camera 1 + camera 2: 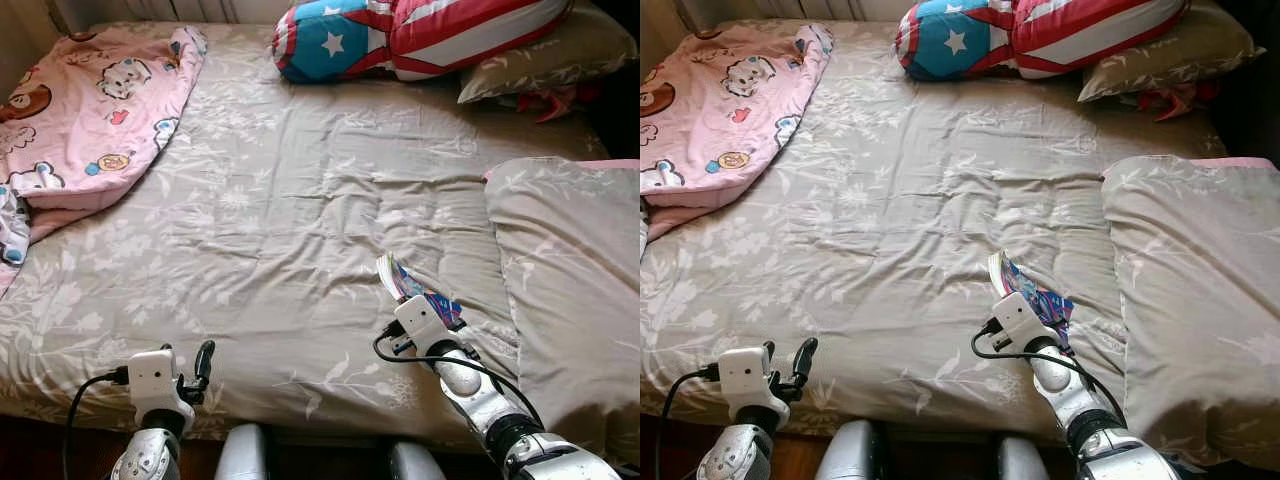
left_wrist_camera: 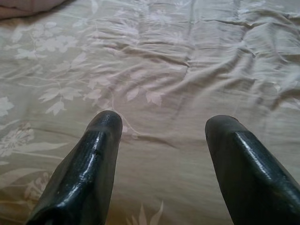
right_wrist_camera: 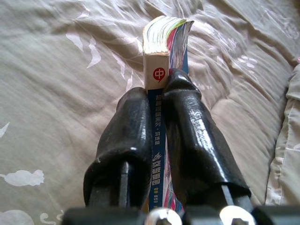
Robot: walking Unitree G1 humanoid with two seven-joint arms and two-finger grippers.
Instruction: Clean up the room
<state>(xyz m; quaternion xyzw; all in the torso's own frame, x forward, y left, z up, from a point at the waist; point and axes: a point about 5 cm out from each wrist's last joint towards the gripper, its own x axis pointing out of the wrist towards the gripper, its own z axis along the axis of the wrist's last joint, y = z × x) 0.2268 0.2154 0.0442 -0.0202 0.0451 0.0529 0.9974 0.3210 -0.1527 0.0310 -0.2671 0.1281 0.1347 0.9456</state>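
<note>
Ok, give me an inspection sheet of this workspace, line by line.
Surface: bed under a grey floral cover, creased.
Job's things: book, spine up, clamped in the right tool just above the cover.
Clutter: pink cartoon blanket at the far left; stars-and-stripes cushion at the head; grey pillow beside it, something red tucked against it; folded grey duvet on the right.
Grippers: left tool open, empty, low over the near edge.
Cables: black cable looping along the right wrist; another at the left wrist.
Surroundings: dark floor under the near edge.
</note>
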